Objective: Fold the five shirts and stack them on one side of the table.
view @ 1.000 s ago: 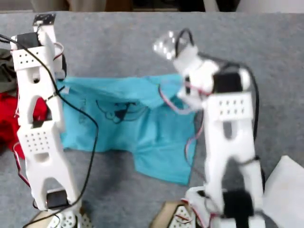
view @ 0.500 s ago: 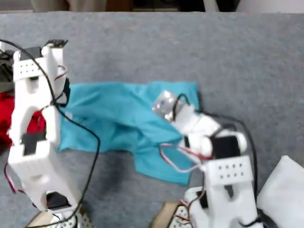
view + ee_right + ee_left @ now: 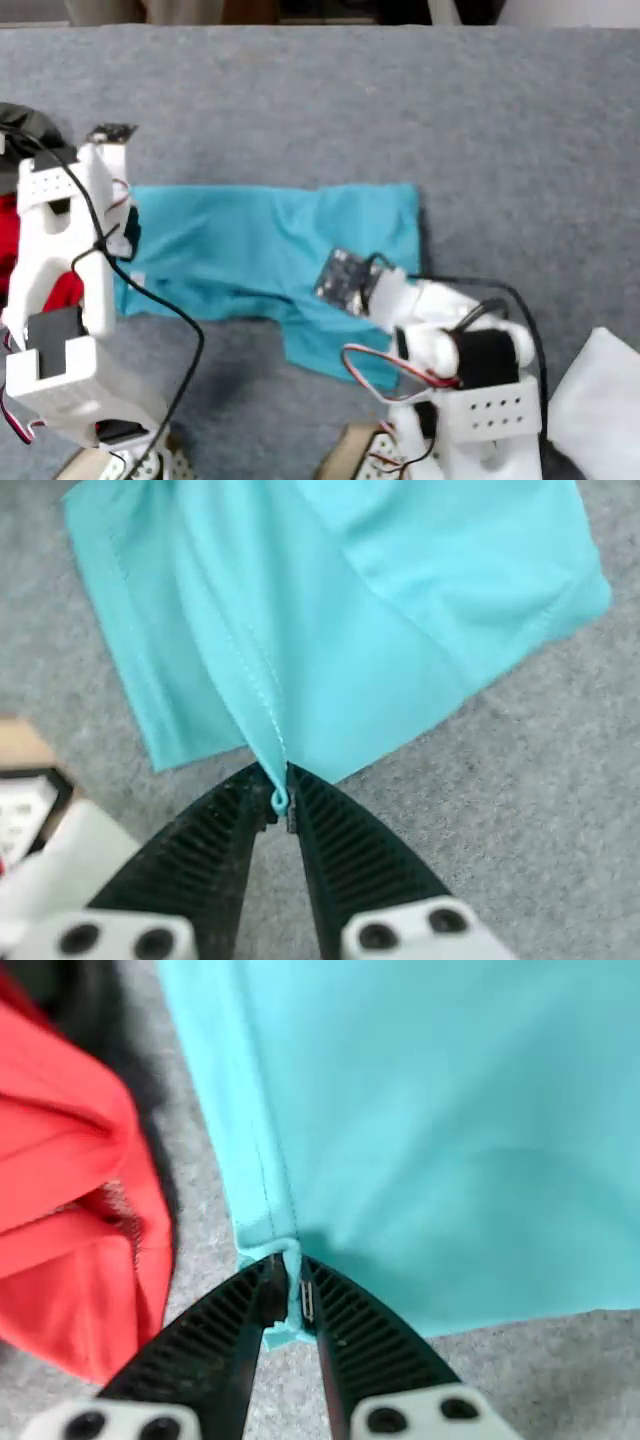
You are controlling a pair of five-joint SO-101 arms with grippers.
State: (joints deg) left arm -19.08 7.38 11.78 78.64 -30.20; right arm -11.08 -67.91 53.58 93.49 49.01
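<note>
**Two claws pinched on one teal shirt, mid-fold**

One teal shirt (image 3: 260, 250) lies spread as a long band across the near half of the grey table (image 3: 450, 100). A loose flap of it hangs toward the arms near the middle. Its upper surface looks smooth and doubled, so I judge the step in hand to be the first lengthwise fold of this shirt, with the fold not yet set down.

The left claw (image 3: 287, 1295) sits at the shirt's end next to the red shirt (image 3: 70, 1210). Its jaws are closed to a sliver on the stitched hem corner, and a small tuck of teal cloth shows between them. The right claw (image 3: 279, 800) is clamped in the same way on a seamed edge by the hanging flap, with a thin ridge of cloth pinched between its fingers and the cloth running taut away from it.

The next move probably calls for both claws to lower their edges flat and level, then let go without dragging the layer askew. After that the flap needs tucking in, and then a crosswise fold.

A dark garment (image 3: 25, 125) lies beyond the red shirt at the table's left edge. A white sheet (image 3: 600, 400) rests at the near right corner, well apart from the shirt.
</note>
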